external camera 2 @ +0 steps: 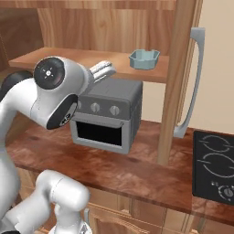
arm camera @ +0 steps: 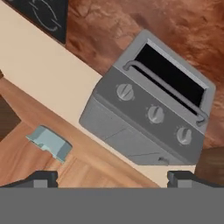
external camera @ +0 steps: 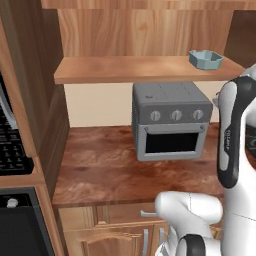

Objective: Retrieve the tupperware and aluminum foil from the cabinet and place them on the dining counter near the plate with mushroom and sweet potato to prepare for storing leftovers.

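Tupperware [external camera: 205, 58] on shelf [external camera: 125, 69] above toaster oven [external camera: 170, 120]

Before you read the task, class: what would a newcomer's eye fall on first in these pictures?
Probably the grey toaster oven, standing in the middle of the reddish-brown counter below the open cabinet. Next, the small pale blue tub, alone on the cabinet shelf toward its right end. The white robot arm looms in the foreground.

A pale blue-teal tub [external camera: 205, 59] is seen on a light-brown wood-grain shelf [external camera: 130, 69] — the toaster oven [external camera: 170, 120] grey, the counter [external camera: 110, 170] reddish-brown.
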Controlling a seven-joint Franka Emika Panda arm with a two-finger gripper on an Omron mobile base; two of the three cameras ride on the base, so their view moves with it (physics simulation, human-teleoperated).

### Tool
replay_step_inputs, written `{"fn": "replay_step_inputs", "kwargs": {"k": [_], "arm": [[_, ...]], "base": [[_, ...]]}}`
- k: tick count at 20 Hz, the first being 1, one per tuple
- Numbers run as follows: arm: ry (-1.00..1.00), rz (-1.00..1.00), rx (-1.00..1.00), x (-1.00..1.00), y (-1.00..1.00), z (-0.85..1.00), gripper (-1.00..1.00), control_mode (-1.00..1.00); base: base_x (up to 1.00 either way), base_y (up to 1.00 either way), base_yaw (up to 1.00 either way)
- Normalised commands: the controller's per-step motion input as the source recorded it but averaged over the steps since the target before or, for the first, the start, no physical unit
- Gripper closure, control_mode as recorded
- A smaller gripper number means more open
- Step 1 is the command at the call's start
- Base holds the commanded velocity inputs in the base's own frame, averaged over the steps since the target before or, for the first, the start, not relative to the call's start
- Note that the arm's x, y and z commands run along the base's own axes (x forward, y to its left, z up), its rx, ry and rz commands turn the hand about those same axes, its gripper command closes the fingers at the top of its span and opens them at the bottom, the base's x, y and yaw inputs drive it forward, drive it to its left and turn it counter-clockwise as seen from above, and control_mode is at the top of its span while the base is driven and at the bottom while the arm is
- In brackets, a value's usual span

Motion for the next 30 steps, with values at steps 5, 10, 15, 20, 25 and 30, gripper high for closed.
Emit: {"fn": "replay_step_inputs", "kwargs": {"k": [5,10,15,20,25,30], "arm": [[0.05,-0.06,0.12,0.46,-0.02,0.6,-1.0,-1.0],[0.1,0.0,0.01,0.56,0.0,0.05,-1.0,-1.0],[0.0,0.0,0.01,0.67,0.0,-0.18,-1.0,-1.0],[0.0,0.0,0.08,0.8,-0.11,-0.17,-1.0,-1.0],[0.08,0.0,0.04,0.67,-0.12,0.05,-1.0,-1.0],[0.2,0.0,0.0,0.41,-0.24,0.08,-1.0,-1.0]], "base": [[0.0,0.0,0.0],[0.0,0.0,0.0],[0.0,0.0,0.0],[0.0,0.0,0.0],[0.0,0.0,0.0],[0.0,0.0,0.0]]}}
